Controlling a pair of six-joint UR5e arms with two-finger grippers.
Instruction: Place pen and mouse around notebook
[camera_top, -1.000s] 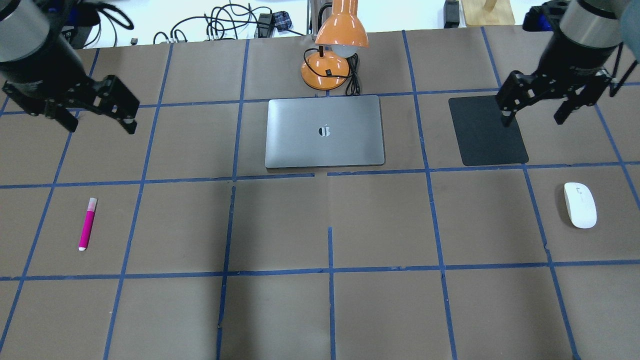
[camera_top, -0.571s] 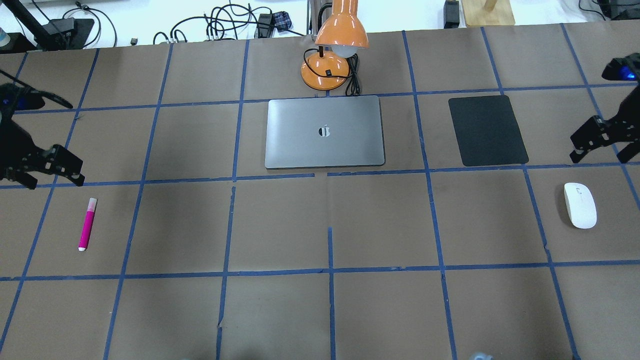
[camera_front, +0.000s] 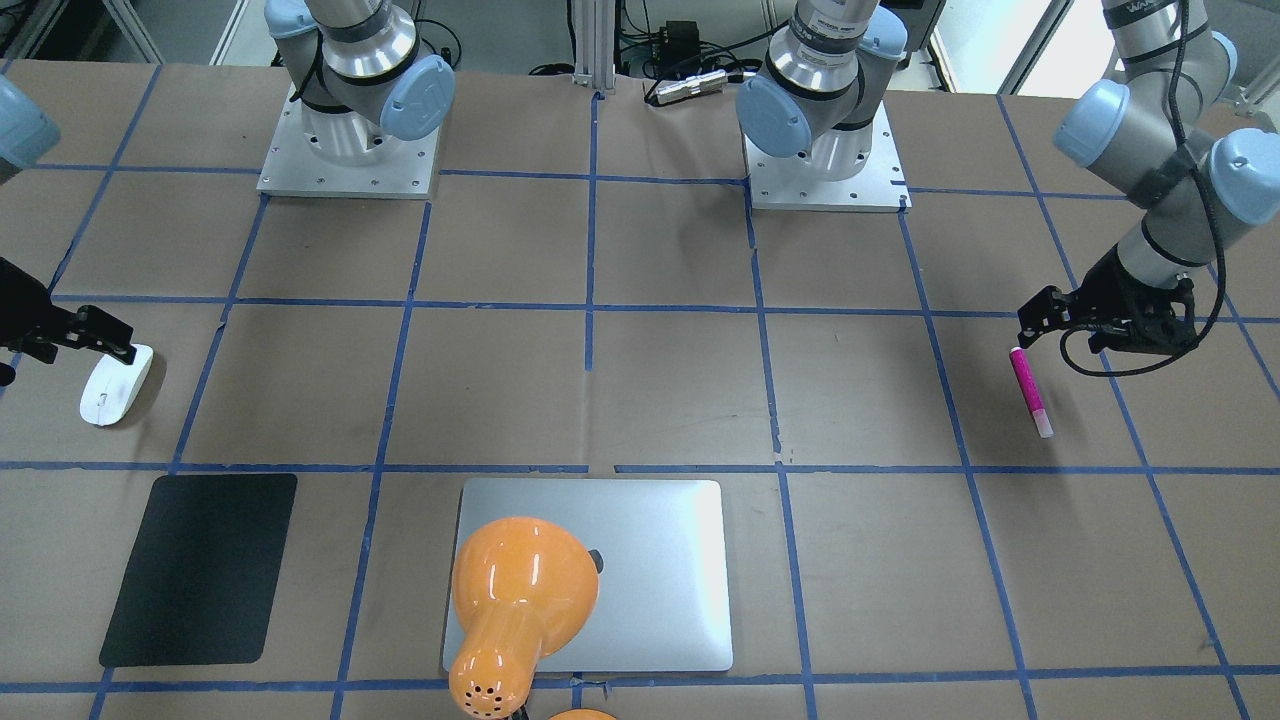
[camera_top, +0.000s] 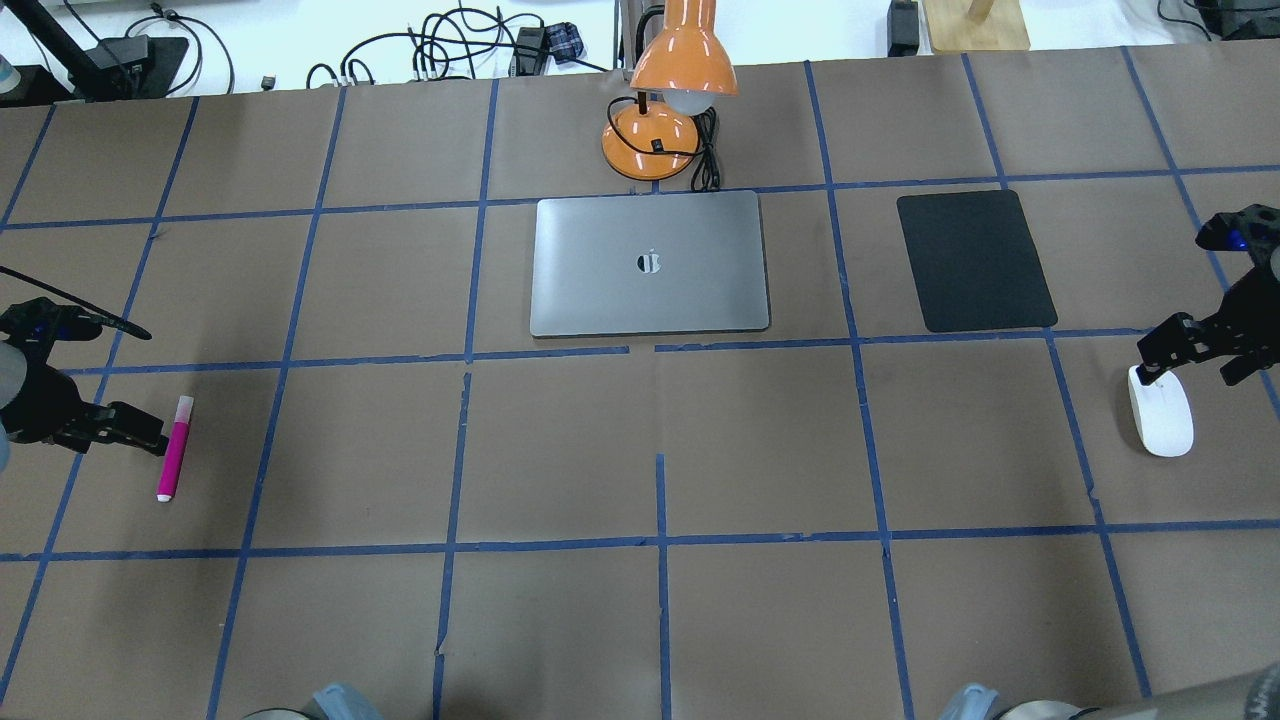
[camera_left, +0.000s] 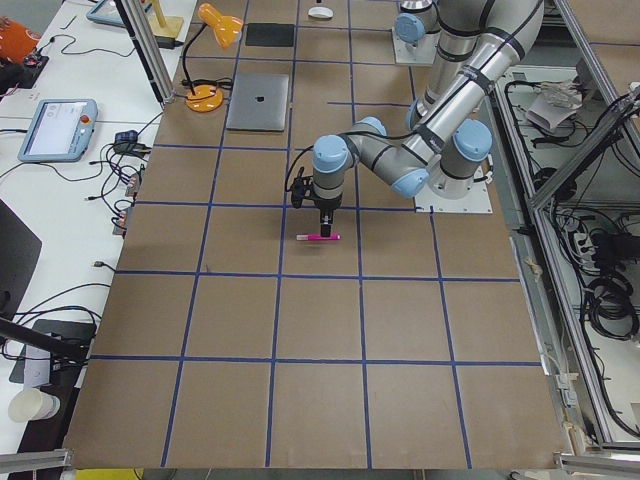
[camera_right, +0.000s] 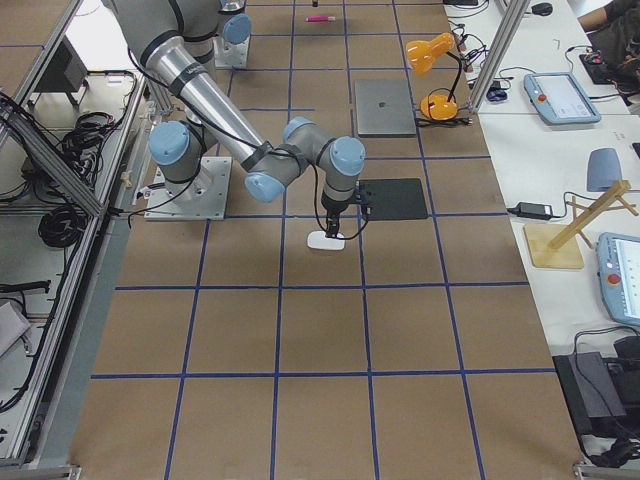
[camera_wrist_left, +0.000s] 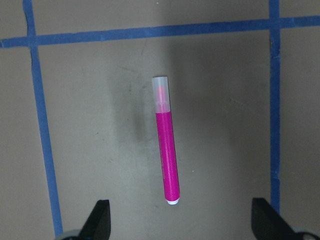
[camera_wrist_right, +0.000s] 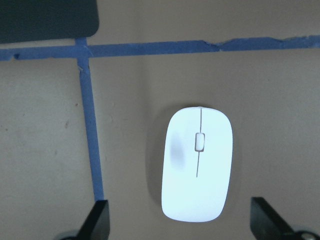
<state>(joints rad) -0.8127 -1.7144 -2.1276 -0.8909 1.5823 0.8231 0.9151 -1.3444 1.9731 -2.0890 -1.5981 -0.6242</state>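
**Pen** (camera_top: 174, 447). Flat on table (camera_top: 660, 620), at 8 o'clock from notebook (camera_top: 648, 262) in overhead view, well apart from it. Cap end toward 12.

**Mouse** (camera_top: 1161, 412). Flat on table, at 4 o'clock from notebook, well apart. Near pad (camera_top: 975, 260), off its 5 o'clock corner and not on it.

**Notebook.** Closed, central, toward 12. Lamp (camera_top: 665, 110) just beyond its far edge.

**Left gripper** (camera_wrist_left: 182, 220). Spread wide, empty, poised over pen. Jaws at 7 and 5 o'clock of wrist frame, either side of the butt end. Judged as set square to the barrel so that closing pinches across its width, though a short advance toward 12 looks needed to reach mid-barrel.

**Right gripper** (camera_wrist_right: 182, 222). Spread wide, empty, poised over mouse. Jaws flank the rear end, presumably to clamp the narrow sides rather than the slippery top.

**Stage.** Judged as pre-grasp on both sides, with neither item lifted or moved toward notebook yet.

**Views compared.**
- Wrist views alone give jaw spread and alignment. Overhead cuts both grippers at the frame edges.
- Side views alone show each gripper low over its item. Contact not resolvable there.
- Overhead shows notebook lid whole. From the front, lamp shade covers much of it.
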